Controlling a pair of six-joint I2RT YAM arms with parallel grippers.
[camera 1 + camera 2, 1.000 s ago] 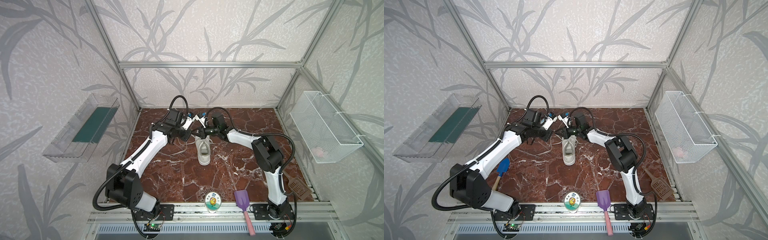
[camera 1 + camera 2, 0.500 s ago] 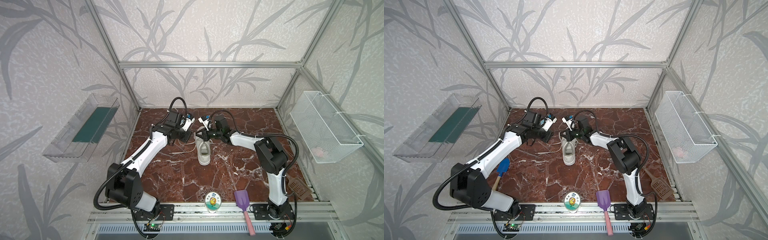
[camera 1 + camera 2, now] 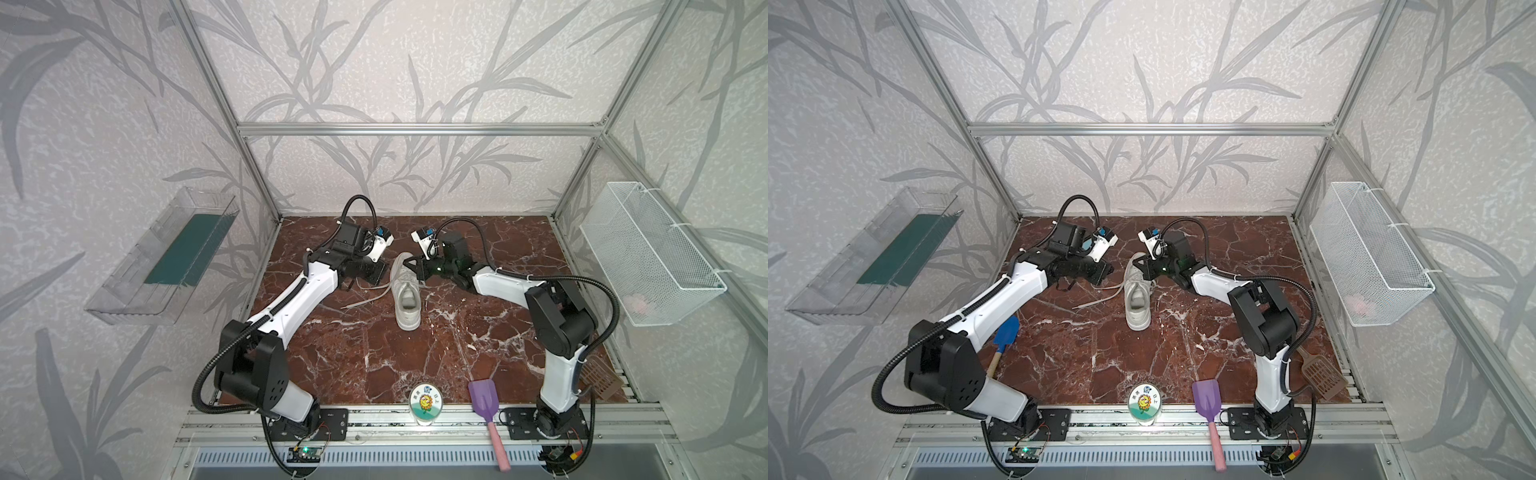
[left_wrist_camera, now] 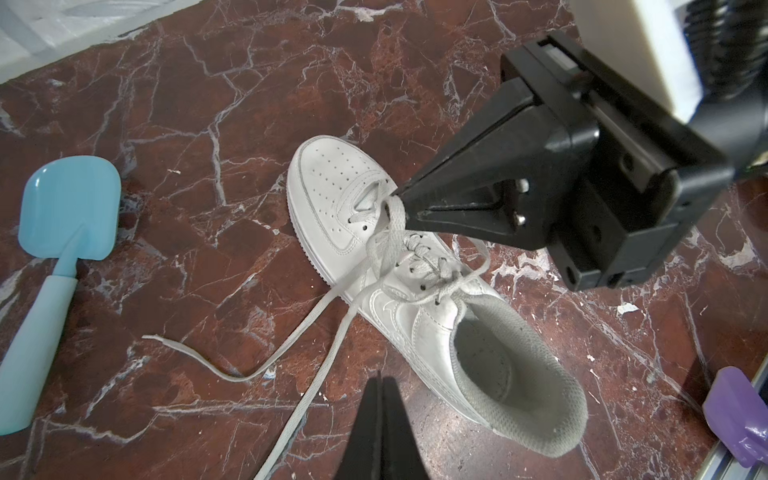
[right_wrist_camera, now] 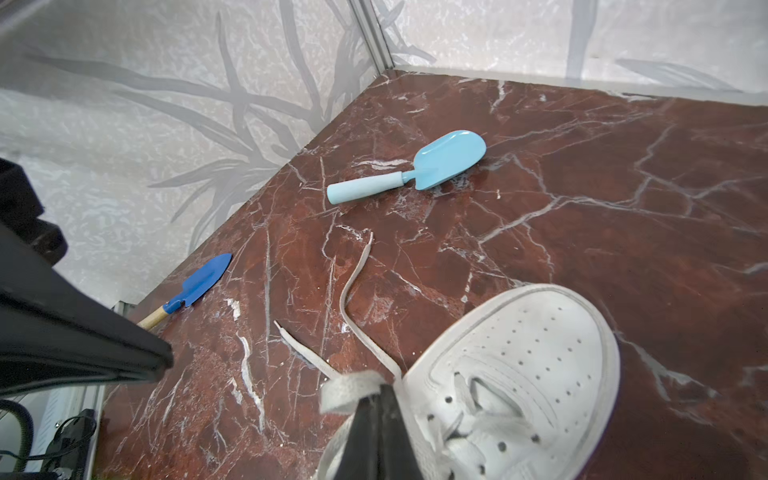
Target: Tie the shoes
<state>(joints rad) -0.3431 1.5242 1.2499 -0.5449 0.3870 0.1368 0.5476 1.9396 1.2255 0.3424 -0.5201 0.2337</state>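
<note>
White low-top sneaker (image 3: 407, 293) mid-table, toe far. Right gripper (image 4: 400, 201) clamped on flat white lace (image 4: 392, 222) near toe. Left gripper (image 4: 380, 380) closed, empty. Clear plastic bin (image 3: 124, 291), left wall: dark green sheet (image 3: 183, 253). White wire basket (image 3: 648, 257), right wall: pink item (image 3: 638, 305).

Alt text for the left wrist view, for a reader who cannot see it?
The shut right gripper pinches a lace loop above a white sneaker on red-brown marble. The left gripper, shut and empty, sits beside loose lace ends; a light blue toy shovel lies apart.
</note>
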